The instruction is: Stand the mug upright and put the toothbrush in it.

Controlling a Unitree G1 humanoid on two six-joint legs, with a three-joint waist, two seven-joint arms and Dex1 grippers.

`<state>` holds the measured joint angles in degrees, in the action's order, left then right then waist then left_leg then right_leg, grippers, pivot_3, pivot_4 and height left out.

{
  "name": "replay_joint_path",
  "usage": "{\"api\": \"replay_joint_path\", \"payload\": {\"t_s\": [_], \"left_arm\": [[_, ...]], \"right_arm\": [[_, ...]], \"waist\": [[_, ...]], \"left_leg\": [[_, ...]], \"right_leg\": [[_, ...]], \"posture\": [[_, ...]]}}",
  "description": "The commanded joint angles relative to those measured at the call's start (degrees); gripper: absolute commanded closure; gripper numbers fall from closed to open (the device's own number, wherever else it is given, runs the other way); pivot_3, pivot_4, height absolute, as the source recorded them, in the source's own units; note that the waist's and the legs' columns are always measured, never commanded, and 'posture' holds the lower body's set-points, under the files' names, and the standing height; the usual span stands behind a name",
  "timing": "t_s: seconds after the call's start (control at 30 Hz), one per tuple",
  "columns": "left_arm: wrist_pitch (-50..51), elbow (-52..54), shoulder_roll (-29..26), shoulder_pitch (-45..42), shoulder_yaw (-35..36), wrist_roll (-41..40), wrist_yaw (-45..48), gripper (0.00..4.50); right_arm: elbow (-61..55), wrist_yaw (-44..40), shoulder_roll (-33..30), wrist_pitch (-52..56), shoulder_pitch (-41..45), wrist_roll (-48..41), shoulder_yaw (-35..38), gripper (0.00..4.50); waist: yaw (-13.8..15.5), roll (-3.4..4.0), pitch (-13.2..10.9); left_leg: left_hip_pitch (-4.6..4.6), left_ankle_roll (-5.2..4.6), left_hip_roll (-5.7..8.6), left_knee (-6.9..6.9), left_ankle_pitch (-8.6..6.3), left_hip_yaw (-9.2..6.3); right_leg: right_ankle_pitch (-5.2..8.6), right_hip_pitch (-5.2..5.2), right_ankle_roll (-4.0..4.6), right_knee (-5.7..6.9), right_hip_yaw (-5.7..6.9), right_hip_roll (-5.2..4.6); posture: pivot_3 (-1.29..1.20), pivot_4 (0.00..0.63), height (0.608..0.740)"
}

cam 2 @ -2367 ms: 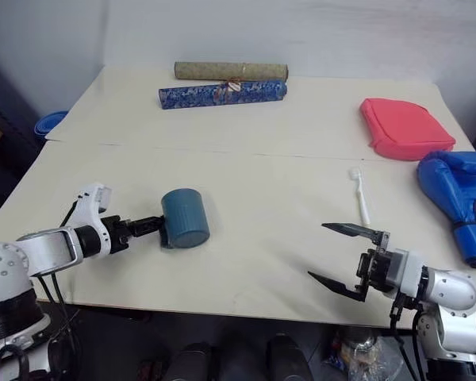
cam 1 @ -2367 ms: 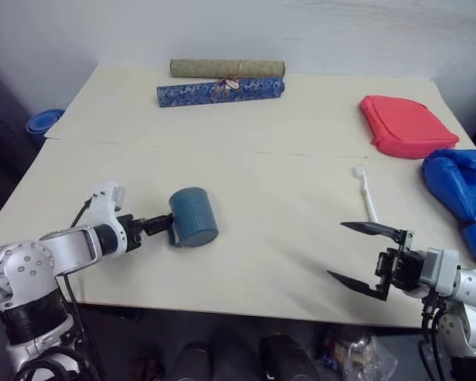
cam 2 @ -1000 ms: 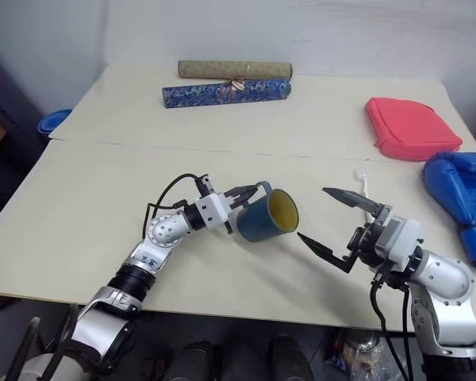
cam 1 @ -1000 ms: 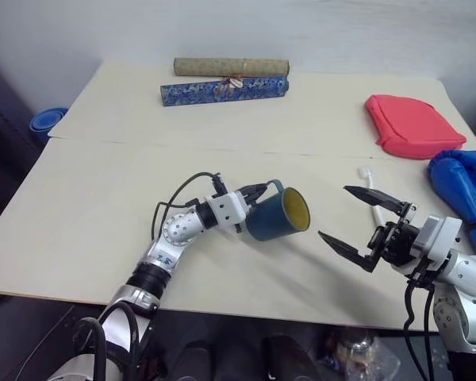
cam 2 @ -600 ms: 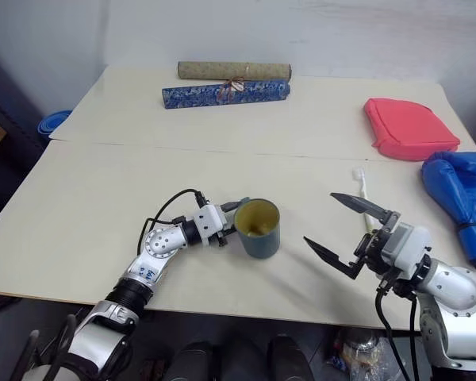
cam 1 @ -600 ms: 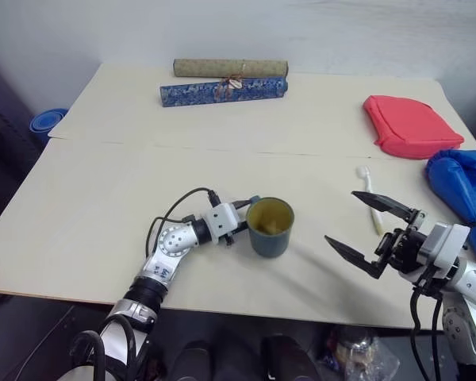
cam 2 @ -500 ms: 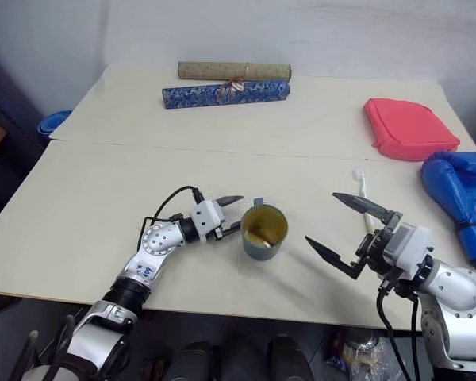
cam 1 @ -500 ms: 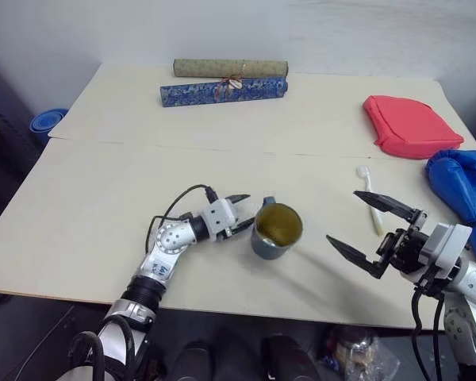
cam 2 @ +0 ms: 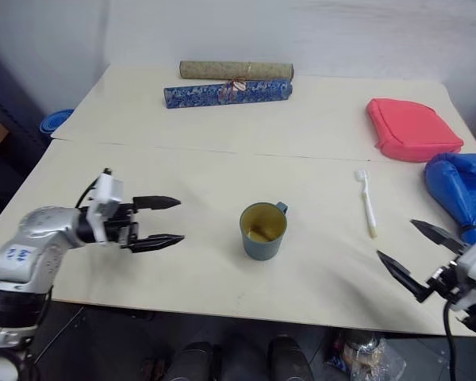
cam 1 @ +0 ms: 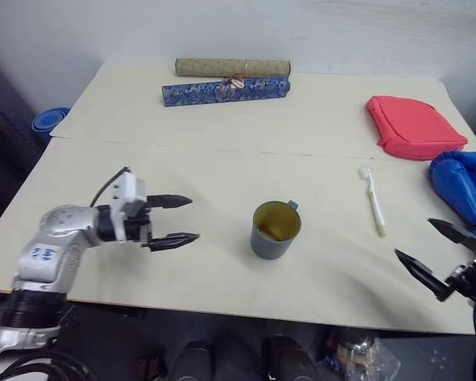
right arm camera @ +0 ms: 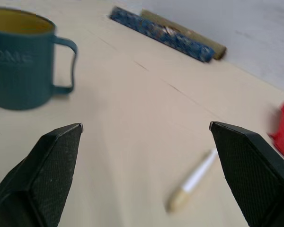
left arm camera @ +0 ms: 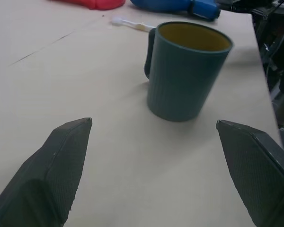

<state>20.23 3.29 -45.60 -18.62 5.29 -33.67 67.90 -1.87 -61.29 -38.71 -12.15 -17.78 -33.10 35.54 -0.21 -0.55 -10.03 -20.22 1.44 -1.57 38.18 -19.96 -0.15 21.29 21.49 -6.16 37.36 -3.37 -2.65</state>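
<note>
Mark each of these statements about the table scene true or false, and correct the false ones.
1. The mug stands upright on the table. True.
2. The toothbrush is inside the mug. False: it lies flat on the table, apart from the mug, on the side of the blue boxing glove.
3. The left pincer grips the mug's handle. False: it is open and apart from the mug.
4. The right pincer is open and holds nothing. True.
5. Two rolls lie side by side at the table's far edge. True.
</note>
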Motion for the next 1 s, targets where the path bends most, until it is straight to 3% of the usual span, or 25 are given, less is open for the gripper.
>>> {"api": "replay_joint_path", "payload": {"t_s": [0.03, 0.13, 0.23, 0.33, 0.5, 0.6, 0.87, 0.97, 1.0], "left_arm": [[-2.22, 1.9, -1.92, 3.85, 4.21, -1.6, 4.16, 0.04], [-2.99, 2.43, -1.64, 5.65, 5.41, -1.81, 4.94, 0.04], [-0.08, 3.39, -1.07, 5.29, 5.05, -3.28, 4.35, 0.04], [1.73, 4.62, -0.12, 5.17, 4.34, -3.58, 3.01, 0.04], [1.16, 6.54, 1.48, 6.61, 3.73, -2.5, 1.45, 0.04], [0.79, 7.62, 2.19, 7.69, 3.92, -2.22, 0.41, 0.04], [0.15, 10.51, 2.47, 11.48, 4.94, -2.36, -1.15, 0.04], [-0.09, 11.0, 2.47, 11.7, 4.52, -2.35, -1.04, 0.0], [0.15, 11.22, 2.49, 11.74, 4.45, -2.61, -1.0, 0.0]], "right_arm": [[1.74, 0.97, -1.5, -0.25, -1.68, 1.75, 3.02, 0.0], [-2.41, 9.97, -5.85, 12.97, -0.55, 6.0, 0.7, 0.0], [-8.89, 19.61, -14.36, 37.51, 7.37, 4.32, -4.78, 0.0], [-10.12, 25.6, -20.71, 59.56, 22.44, 0.95, -12.39, 0.0], [-2.32, 29.79, -21.89, 79.85, 45.05, 3.2, -25.67, 0.0], [5.35, 29.22, -20.7, 83.23, 54.64, 6.78, -33.97, 0.0], [23.83, 24.16, -12.7, 81.16, 69.57, 14.49, -47.97, 0.0], [30.24, 22.98, -9.95, 78.36, 72.41, 17.21, -49.71, 0.55], [31.75, 22.4, -9.49, 77.54, 73.15, 18.05, -50.08, 0.95]], "waist": [[-0.13, 0.0, 0.0], [-0.77, 0.04, -0.03], [-2.07, 0.1, -0.06], [-2.87, 0.16, -0.09], [-2.61, 0.17, -0.09], [-2.23, 0.17, -0.09], [-2.32, 0.16, -0.09], [-2.69, 0.15, -0.09], [-2.82, 0.14, -0.08]], "left_leg": [[0.0, -0.1, -0.01, -0.01, -0.06, 0.01], [0.02, -0.12, -0.04, -0.03, -0.07, 0.01], [0.04, -0.13, -0.02, -0.01, 0.02, 0.07], [0.07, 0.0, -0.12, -0.07, 0.11, 0.07], [-0.21, 0.16, -0.15, -0.22, 0.17, -0.15], [-1.26, 0.39, -0.02, 0.1, 0.32, -0.04], [-1.52, 0.31, -0.03, 0.16, 0.29, 0.26], [-1.52, 0.3, -0.04, 0.3, 0.31, 0.25], [-1.52, 0.3, -0.04, 0.42, 0.3, 0.25]], "right_leg": [[0.0, 0.0, 0.0, -0.02, -0.01, 0.01], [0.01, 0.02, 0.01, -0.01, -0.02, 0.02], [0.0, 0.03, 0.02, 0.07, -0.09, -0.07], [-0.02, 0.1, 0.06, 0.16, -0.01, -0.02], [0.07, 0.57, 0.21, 0.32, 0.13, 0.08], [0.04, 1.56, 0.19, 0.57, 0.07, -0.04], [0.03, 2.02, 0.17, 0.65, -0.1, -0.06], [0.03, 2.0, 0.17, 0.75, -0.1, -0.04], [0.02, 1.97, 0.16, 0.8, -0.09, -0.04]], "posture": [[0.0, 0.15, 0.74], [0.0, 0.15, 0.74], [0.0, 0.15, 0.74], [0.0, 0.15, 0.74], [0.0, 0.15, 0.74], [0.0, 0.15, 0.74], [0.0, 0.15, 0.74], [0.0, 0.15, 0.74], [0.0, 0.15, 0.74]]}}
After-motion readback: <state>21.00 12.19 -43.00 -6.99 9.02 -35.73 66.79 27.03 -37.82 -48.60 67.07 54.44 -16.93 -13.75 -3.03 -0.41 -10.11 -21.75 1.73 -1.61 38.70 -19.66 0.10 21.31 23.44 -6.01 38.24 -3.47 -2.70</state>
